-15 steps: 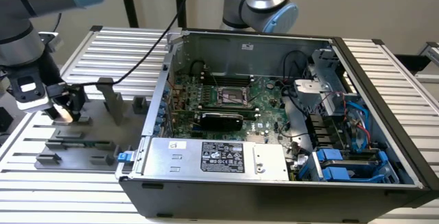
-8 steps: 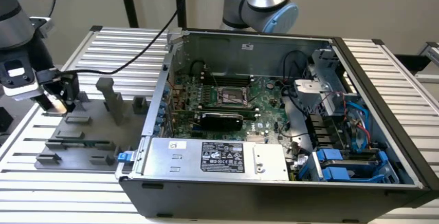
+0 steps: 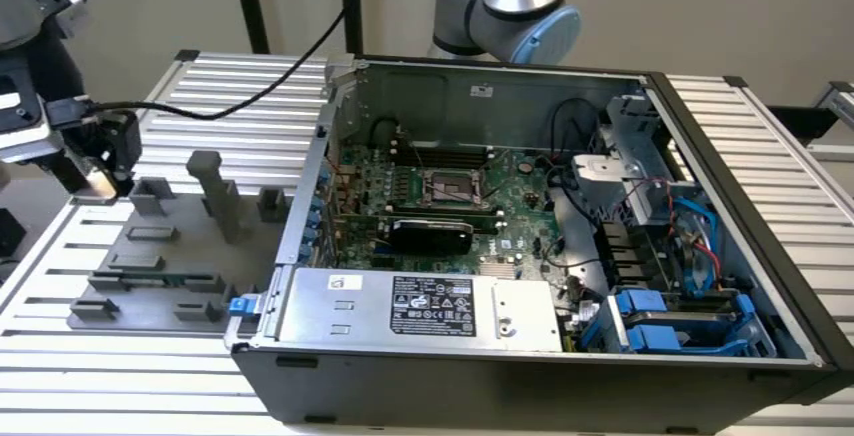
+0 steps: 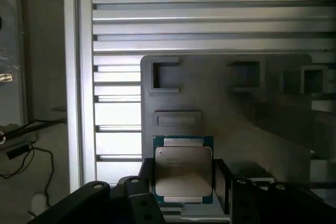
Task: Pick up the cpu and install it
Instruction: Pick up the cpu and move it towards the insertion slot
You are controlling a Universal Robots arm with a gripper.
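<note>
The cpu point(image 4: 182, 167) is a small square chip with a silvery metal top and a green rim. It sits between the two black fingers point(image 4: 146, 178) of my gripper point(image 4: 184, 184), which is shut on its edges. In the exterior view my gripper point(image 3: 96, 174) hangs at the far left, above the back corner of the grey fixture plate point(image 3: 147, 266), with the pale cpu point(image 3: 94, 187) at its tip. The silvery socket frame point(image 3: 447, 191) lies on the motherboard inside the open computer case point(image 3: 534, 356), well to the exterior view's right of my gripper.
Grey fixture blocks and a tall post point(image 3: 214, 196) stand on the plate below my gripper. A black cable point(image 3: 267, 81) runs across the slatted metal table point(image 3: 227, 86). The case's left wall point(image 3: 320, 156) rises between the plate and the motherboard.
</note>
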